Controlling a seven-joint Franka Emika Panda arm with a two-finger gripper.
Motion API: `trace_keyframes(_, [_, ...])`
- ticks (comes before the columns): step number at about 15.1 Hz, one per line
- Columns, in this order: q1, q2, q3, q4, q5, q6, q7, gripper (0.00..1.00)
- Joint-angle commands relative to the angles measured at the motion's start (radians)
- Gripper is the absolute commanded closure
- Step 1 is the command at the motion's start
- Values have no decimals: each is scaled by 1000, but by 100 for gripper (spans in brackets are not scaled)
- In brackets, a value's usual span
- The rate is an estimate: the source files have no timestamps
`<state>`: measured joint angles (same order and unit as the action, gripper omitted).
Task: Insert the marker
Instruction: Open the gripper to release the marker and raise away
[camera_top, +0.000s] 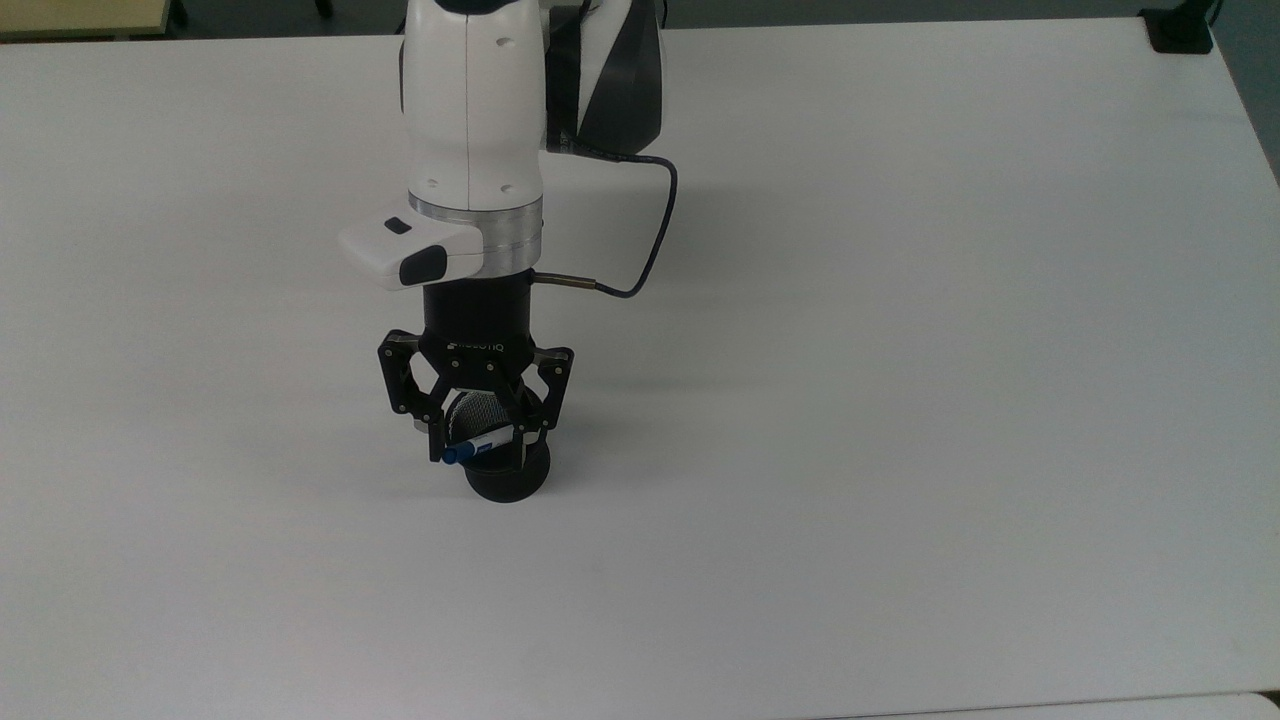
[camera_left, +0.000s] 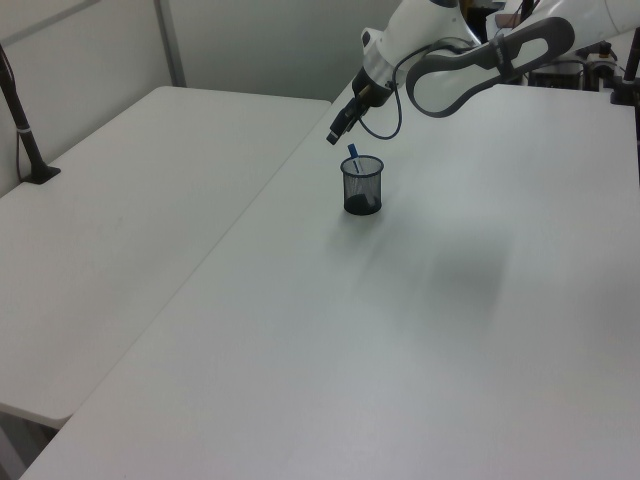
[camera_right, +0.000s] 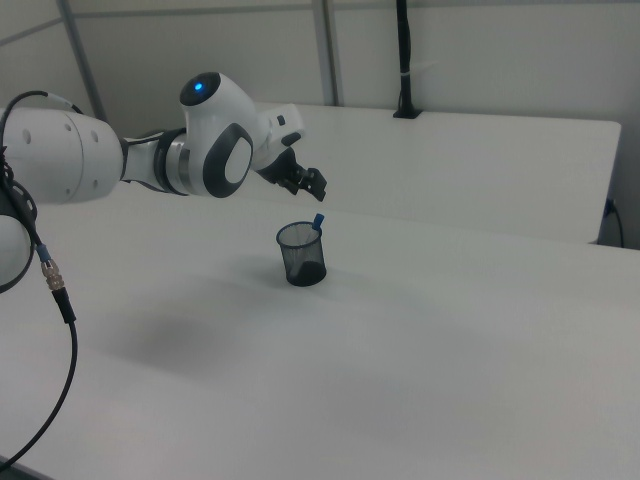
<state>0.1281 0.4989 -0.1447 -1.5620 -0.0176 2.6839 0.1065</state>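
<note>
Your claw (camera_top: 478, 452) stands spread wide with nothing between its fingers, hanging just above the black mesh cup (camera_left: 362, 186), so you look to be at the very end of the job: the marker (camera_left: 353, 160) is already let go and sits inside the cup, directly below the claw. It leans against the rim with its blue cap (camera_right: 318, 219) poking out over the edge, on the side of the cup nearer the claw in the right view. The cup holds the marker and nothing else that you can make out through the mesh. It stands upright on the white bench (camera_top: 900, 400) with bare surface all around. What is left, by my reading, is a straight lift up and clear, keeping the fingers apart so they do not catch the protruding cap or nudge the light cup over.
</note>
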Motion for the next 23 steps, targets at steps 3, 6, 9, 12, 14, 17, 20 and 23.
trace_keyframes(3, [8, -123, -12, -33, -7, -231, 28, 0])
trace_keyframes(6, [8, -213, -7, -35, -7, -468, 19, 0])
trace_keyframes(9, [11, -272, -6, -35, -8, -663, 12, 0])
trace_keyframes(12, [13, -324, -4, -36, -13, -829, 13, 0])
trace_keyframes(14, [13, -356, 8, -49, -21, -912, 13, 0])
trace_keyframes(17, [-1, -422, 34, -95, -22, -955, 15, 0])
trace_keyframes(20, [-8, -485, 34, -147, -19, -954, 13, 0])
trace_keyframes(23, [-5, -487, 36, -158, -19, -957, 15, 0])
